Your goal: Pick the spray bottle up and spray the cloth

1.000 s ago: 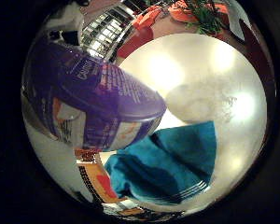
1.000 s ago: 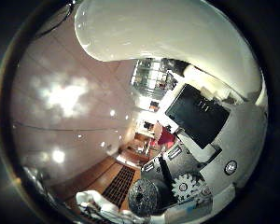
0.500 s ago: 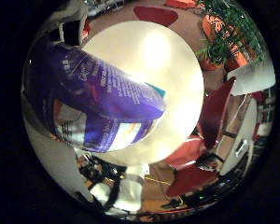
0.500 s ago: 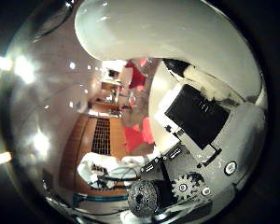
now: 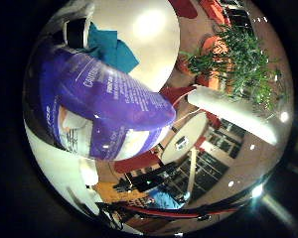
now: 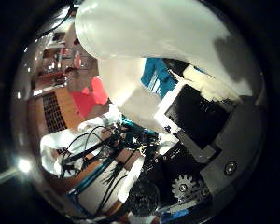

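Note:
The spray bottle (image 5: 104,109), white with a purple label, fills much of the little finger side view and lies close against the palm. Its white body (image 6: 149,32) also spans the thumb side view. My right hand (image 6: 200,126) is shut on it, with a black and white fingertip (image 5: 77,30) pressing at the bottle's far end. The teal cloth (image 5: 109,47) lies crumpled on the round white table (image 5: 149,34), past the bottle's far end. A strip of that cloth (image 6: 154,77) shows between the bottle and the hand.
A green potted plant (image 5: 238,59) and red chairs (image 5: 139,161) stand on the floor around the table. A second, smaller round table (image 5: 184,141) stands farther off. The robot's base with teal framing (image 6: 107,158) is beside the table.
The whole picture has swung round in both views, so the hand has turned with the bottle held. The cloth, mostly hidden half a second ago, shows again beyond the bottle's end.

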Controlling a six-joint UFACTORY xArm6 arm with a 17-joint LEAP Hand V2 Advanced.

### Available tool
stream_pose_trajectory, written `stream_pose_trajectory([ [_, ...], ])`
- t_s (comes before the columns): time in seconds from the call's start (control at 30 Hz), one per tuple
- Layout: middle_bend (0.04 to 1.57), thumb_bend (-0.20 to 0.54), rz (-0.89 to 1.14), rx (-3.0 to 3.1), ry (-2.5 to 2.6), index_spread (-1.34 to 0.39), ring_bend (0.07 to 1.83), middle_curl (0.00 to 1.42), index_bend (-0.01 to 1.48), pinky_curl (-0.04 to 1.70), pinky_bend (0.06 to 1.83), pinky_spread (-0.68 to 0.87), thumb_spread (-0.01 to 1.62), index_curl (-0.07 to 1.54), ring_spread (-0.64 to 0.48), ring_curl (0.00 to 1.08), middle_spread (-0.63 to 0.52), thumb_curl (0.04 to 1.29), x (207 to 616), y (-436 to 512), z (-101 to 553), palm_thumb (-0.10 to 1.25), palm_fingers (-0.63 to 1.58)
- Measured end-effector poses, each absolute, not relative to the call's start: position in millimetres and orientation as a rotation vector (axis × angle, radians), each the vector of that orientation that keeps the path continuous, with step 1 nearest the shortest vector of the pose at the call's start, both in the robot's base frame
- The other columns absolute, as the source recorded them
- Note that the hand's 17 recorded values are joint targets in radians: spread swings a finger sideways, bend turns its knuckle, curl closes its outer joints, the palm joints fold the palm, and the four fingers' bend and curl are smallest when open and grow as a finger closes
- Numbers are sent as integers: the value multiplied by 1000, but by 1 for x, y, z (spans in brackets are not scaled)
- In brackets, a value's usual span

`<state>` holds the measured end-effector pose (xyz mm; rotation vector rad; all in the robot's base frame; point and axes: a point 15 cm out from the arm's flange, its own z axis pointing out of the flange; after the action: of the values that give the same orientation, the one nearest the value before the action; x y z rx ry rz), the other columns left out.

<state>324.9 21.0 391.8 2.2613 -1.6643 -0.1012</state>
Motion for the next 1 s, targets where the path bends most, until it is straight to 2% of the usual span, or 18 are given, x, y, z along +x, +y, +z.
stream_pose_trajectory([
  [0.47,1414,-12,-90,2058,-1551,-197,1338,682,1190,1323,1064,-218,997,760,-223,792,-102,723,342,41,333,1022,1125],
  [0.8,1414,-13,-100,2114,-1548,-197,1331,681,1188,1332,1058,-225,1019,759,-225,800,-102,707,340,60,338,1031,1126],
  [1.0,1412,-13,-220,2291,-1570,-205,1331,680,1187,1335,1055,-229,1005,758,-224,803,-102,709,328,119,355,1054,1129],
])
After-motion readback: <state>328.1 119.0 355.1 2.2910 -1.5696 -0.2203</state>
